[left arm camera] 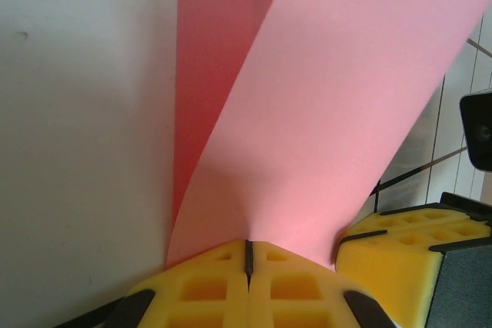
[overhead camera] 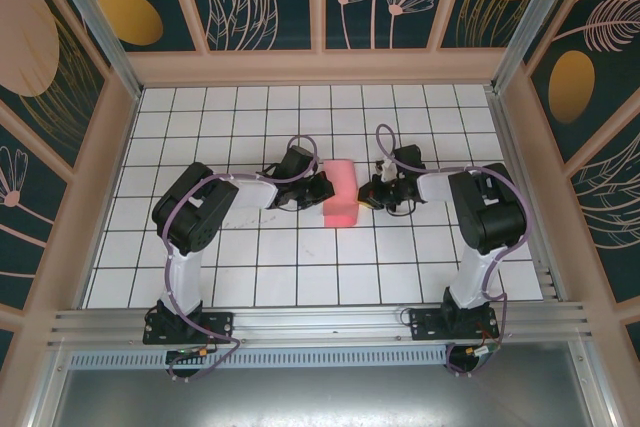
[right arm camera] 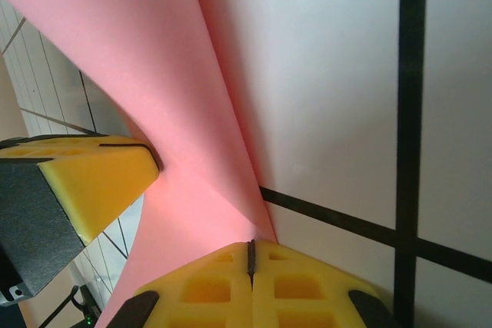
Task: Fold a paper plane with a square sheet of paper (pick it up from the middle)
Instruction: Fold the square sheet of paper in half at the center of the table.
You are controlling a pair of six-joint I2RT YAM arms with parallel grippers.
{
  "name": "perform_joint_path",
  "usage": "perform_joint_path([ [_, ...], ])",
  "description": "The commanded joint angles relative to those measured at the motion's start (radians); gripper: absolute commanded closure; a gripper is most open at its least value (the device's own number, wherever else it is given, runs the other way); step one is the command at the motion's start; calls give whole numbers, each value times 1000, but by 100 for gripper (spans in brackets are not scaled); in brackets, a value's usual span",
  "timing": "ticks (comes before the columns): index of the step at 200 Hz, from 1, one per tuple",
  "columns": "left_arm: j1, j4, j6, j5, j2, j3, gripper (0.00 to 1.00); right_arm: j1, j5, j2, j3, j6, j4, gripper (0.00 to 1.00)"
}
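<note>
Bright, even light from above; the tiled table [overhead camera: 300, 277] around the square sheet of paper [overhead camera: 341, 193] shows only faint, soft shadows. In wrist views the sheet is soft-focused close up, darker inside its fold.
</note>
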Motion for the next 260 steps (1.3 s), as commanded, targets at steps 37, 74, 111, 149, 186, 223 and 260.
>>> perform_joint_path([
  [37, -4, -77, 23, -17, 52, -26, 100, 13, -58, -109, -6, 11, 30, 100],
  [74, -4, -76, 25, -12, 56, -23, 100, 29, -54, -85, -63, 25, 75, 100],
  [111, -5, -74, 25, -10, 57, -23, 100, 30, -40, -26, -132, 6, 109, 100],
  [149, -5, -75, 26, -12, 56, -24, 100, 29, -18, -55, -130, 2, 81, 100],
  [186, -5, -76, 26, -11, 55, -23, 100, 36, -90, -140, -118, 16, 107, 100],
  [223, -5, -73, 27, -8, 56, -23, 100, 46, -94, -137, -158, 21, 131, 100],
  [260, -4, -74, 29, -6, 57, -23, 100, 59, -51, -84, -203, 20, 130, 100],
])
